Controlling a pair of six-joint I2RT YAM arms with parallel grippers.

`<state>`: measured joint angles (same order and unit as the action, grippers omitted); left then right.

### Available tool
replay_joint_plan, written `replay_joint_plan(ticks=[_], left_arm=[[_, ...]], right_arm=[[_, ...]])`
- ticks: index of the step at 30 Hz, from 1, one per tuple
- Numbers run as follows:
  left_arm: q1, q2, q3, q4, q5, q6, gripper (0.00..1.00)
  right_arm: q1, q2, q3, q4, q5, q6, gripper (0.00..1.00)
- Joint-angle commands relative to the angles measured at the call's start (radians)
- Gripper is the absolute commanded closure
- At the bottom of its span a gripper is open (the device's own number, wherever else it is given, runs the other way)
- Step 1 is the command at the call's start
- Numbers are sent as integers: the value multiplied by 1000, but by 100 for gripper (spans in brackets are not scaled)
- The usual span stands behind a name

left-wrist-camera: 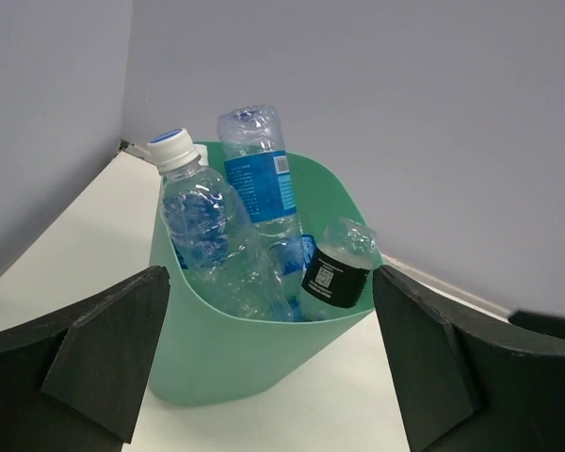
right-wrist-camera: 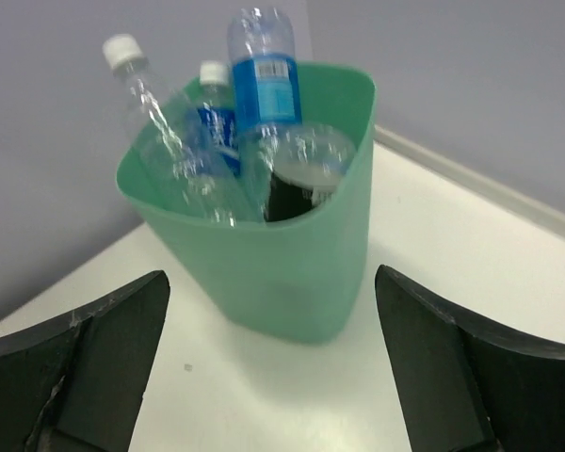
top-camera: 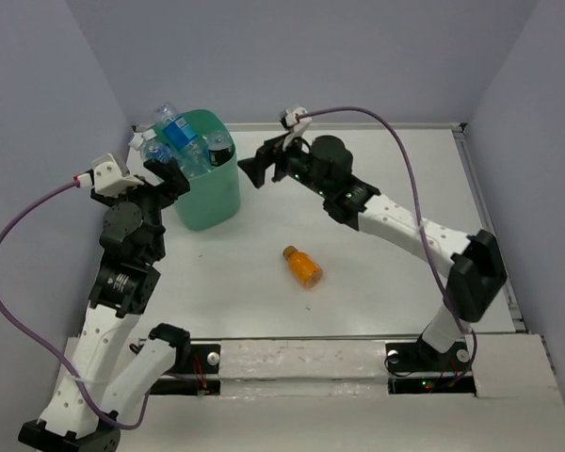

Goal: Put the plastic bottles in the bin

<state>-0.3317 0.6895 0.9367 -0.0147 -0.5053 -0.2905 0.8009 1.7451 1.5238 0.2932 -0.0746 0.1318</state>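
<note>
Toward the far-left corner of the white table, upright and close to the wall: one mint-green bin, crammed full. Bottles poking well above the rim, probably because too long and too many to lie flat inside.

Counted from the right wrist view, four plastic bottles in it:
- a clear one with a white cap, leaning left
- a second capped one with a blue label
- a tall blue-labelled one, standing bottom-up
- a black-labelled one, bottom end up, against the near wall

More possibly buried beneath; cannot tell.

Out on the open table, well apart from the bin: one orange bottle, lying on its side, cap end toward the far left. Only loose bottle in sight, so judged the last to go in.

Flanking the bin, two grippers, one per side: left gripper close by its left wall, right gripper just off its right. Both spread wide, nothing between the fingers. Neither near the orange bottle; a reach back toward mid-table needed for it.
</note>
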Motion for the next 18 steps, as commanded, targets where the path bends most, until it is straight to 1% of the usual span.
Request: replay_joint_plan(ticks=[1, 3, 4, 6, 9, 12, 18], left_arm=[[3, -22, -10, 64, 56, -16, 1], [3, -30, -12, 67, 71, -19, 1], [3, -34, -12, 68, 92, -22, 1], [3, -42, -13, 74, 109, -22, 1], [3, -56, -18, 76, 123, -19, 1], [3, -65, -24, 81, 128, -19, 1], [3, -79, -22, 81, 133, -18, 1]], right_arm=[[7, -145, -241, -168, 101, 28, 4], [7, -159, -308, -273, 107, 60, 1], [7, -157, -321, -378, 104, 66, 1], [7, -153, -355, -492, 124, 92, 1], [7, -163, -398, -592, 147, 95, 1], [7, -153, -402, -643, 134, 95, 1], [7, -81, -346, -790, 85, 104, 4]])
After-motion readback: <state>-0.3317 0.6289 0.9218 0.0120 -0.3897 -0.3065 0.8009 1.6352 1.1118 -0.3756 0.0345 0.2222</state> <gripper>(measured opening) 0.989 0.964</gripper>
